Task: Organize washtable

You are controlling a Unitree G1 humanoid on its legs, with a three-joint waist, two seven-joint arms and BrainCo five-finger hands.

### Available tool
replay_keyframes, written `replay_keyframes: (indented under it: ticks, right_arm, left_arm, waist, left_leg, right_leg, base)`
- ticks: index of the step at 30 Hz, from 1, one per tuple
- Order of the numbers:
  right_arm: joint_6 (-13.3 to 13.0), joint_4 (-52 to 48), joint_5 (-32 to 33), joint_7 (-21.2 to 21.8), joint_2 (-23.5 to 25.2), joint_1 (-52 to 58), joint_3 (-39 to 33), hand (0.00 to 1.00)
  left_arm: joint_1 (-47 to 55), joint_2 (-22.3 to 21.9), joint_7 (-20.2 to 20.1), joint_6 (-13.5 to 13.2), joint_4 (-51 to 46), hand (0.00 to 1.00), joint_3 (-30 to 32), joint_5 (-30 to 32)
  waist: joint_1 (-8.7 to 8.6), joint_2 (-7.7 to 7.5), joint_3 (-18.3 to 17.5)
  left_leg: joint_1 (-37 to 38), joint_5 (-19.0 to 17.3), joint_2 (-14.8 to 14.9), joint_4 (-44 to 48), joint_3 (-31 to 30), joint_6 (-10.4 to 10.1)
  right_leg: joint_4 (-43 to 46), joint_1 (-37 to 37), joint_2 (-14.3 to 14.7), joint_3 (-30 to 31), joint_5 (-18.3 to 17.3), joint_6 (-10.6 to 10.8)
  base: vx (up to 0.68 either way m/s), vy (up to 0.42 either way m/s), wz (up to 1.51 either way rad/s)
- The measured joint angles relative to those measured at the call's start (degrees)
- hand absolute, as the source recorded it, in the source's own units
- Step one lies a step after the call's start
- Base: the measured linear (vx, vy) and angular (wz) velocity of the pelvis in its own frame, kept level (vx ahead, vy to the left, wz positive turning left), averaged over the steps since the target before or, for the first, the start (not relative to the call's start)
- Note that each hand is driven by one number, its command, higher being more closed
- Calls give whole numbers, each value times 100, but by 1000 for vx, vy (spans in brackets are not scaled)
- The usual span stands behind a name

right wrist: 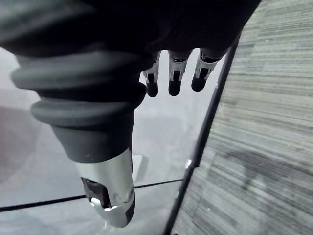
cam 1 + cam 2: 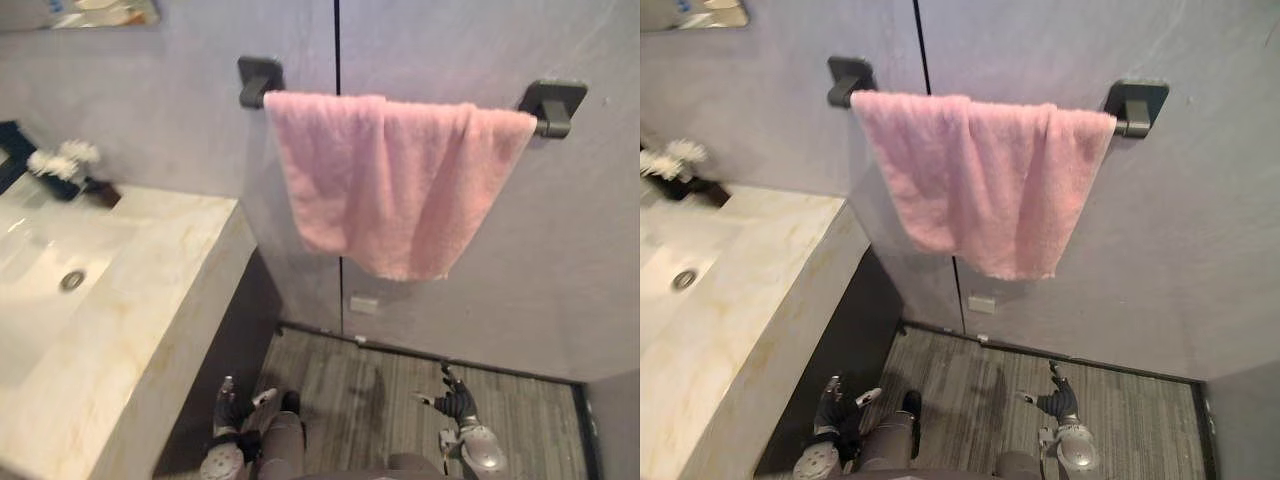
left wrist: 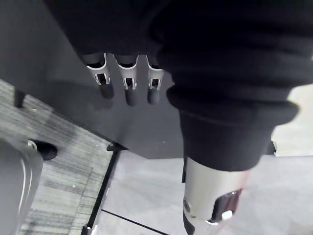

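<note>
Left hand [image 2: 227, 408] and right hand [image 2: 457, 402] hang low over the floor, fingers straight and apart, holding nothing. Pink towel [image 2: 395, 180] drapes over the wall rail [image 2: 551, 112], right of the bench [image 2: 150, 290]. Its long axis runs left-right and its ends point down. Probably straighten next: lift both hands and tug the corners evenly.

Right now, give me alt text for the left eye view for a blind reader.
A pink towel hangs over a dark wall rail, right of a pale stone washtable with a sink. The left hand and right hand hang low, open.
</note>
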Motion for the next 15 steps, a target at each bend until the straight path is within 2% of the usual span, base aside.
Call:
replay_keyframes:
  ticks: [1,2,3,5,7,9,10,11,12,13,15]
  right_arm:
    - [0,-2,0,-41,1,20,1,0]
    - [0,-2,12,-62,-32,36,-22,0]
    - [-3,-7,38,-65,-44,52,-20,0]
    - [-11,-10,55,-55,-60,116,-13,0]
    - [-13,-6,59,-50,-70,156,-27,0]
    - [-18,115,69,-50,-71,161,-124,0]
    - [-22,232,86,-51,-55,95,-190,0]
    - [-18,469,125,-57,-36,-50,-317,0]
    - [-16,550,154,-55,-35,-86,-370,0]
    - [-26,701,168,-58,-21,-161,-492,0]
    - [-23,936,170,-63,-7,-311,-628,0]
  left_arm:
    - [15,-1,1,0,-42,0,-16,-1]
    - [35,13,7,0,-123,0,-30,0]
    - [54,30,11,1,-203,0,-31,1]
    - [46,105,10,-12,-439,0,-59,0]
    - [9,162,4,-15,-447,0,-58,0]
    - [-137,179,-7,-28,-372,0,-70,1]
    - [-223,198,-7,-35,-253,0,-77,1]
    - [-357,278,-4,-20,-27,0,-140,1]
    - [-379,342,-5,-16,47,0,-211,1]
    - [-397,464,-12,-15,138,0,-283,4]
    - [-400,628,-18,-2,389,0,-282,14]
  waist:
    - [-2,-40,20]
    - [2,-67,33]
    - [1,-84,23]
    - [-83,-86,18]
    - [-107,-78,12]
    - [-221,25,-54]
    - [-295,49,-69]
    - [-435,37,-75]
    - [-446,42,-97]
    - [-417,39,-159]
    - [-407,40,-179]
  left_leg:
    - [-45,-2,-10,289,96,-1]
    - [-75,-49,-16,977,290,25]
    - [-32,-222,4,1311,383,27]
    - [268,-914,251,2177,770,15]
    - [693,-1204,528,2368,1078,40]
    - [1483,-1201,865,1862,1306,52]
    - [1625,-1195,876,1468,1337,24]
    - [1750,-1185,759,889,1427,-2]
    - [1801,-1147,739,654,1486,-67]
    - [1925,-1051,653,102,1529,-225]
    - [2051,-988,516,-327,1522,-322]
  right_leg:
    - [-28,-36,-39,-134,57,-47]
    - [-249,-31,-63,-350,259,-97]
    - [-383,-28,-72,-448,380,-115]
    - [-760,-11,-75,-839,718,-201]
    - [-894,-20,-77,-1061,852,-268]
    - [-913,-89,-123,-1476,933,-202]
    - [-919,-127,-167,-1613,958,-163]
    - [-1075,-142,-223,-1742,1113,-95]
    - [-1195,-130,-222,-1782,1221,-59]
    - [-1472,-110,-218,-1824,1438,2]
    - [-1830,-19,-239,-1823,1700,149]
  base:
    - [-353,-234,96]
    - [-320,-201,80]
    - [-239,-140,79]
    - [-133,-49,76]
    - [-98,18,70]
    - [-108,90,99]
    - [-136,163,122]
    - [-103,152,96]
    - [-122,212,80]
    - [-108,212,35]
    - [-121,206,19]
